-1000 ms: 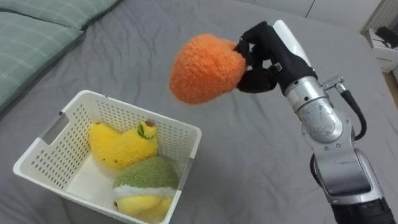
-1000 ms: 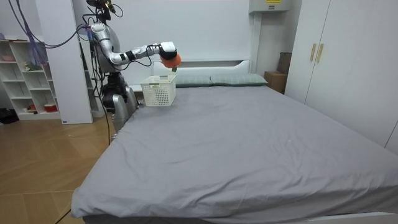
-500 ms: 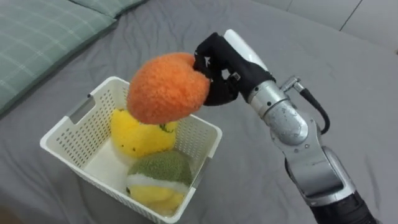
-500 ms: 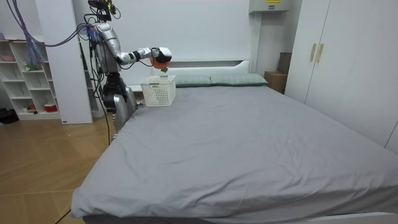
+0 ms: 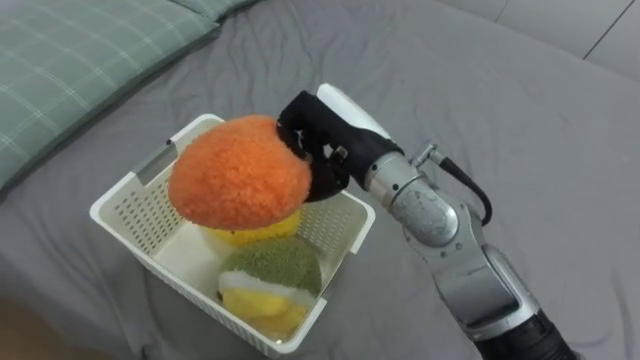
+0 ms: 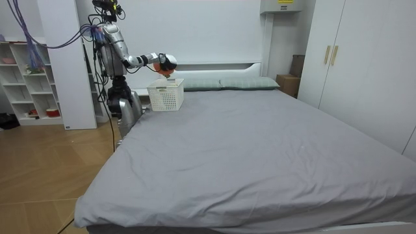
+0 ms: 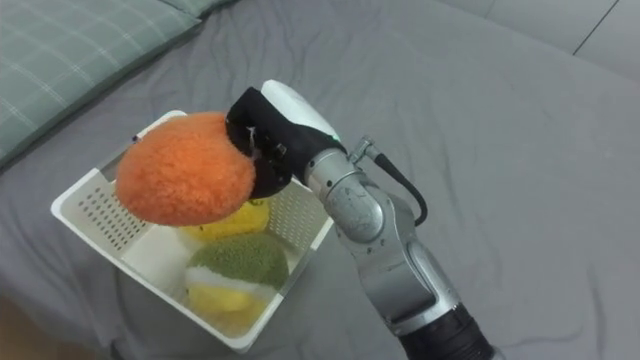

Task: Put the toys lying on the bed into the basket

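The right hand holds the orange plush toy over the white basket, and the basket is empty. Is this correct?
No. The left eye view shows a yellow toy and a green toy in the white basket; the rest is right.

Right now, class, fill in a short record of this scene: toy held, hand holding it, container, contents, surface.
Toy held: fuzzy round orange plush toy, above the basket
Holder: right hand, fingers curled round the toy
Container: white perforated plastic basket, on the bed
Contents: yellow plush toy; round green-and-yellow plush toy
Surface: grey bed sheet, with a green checked pillow at the upper left
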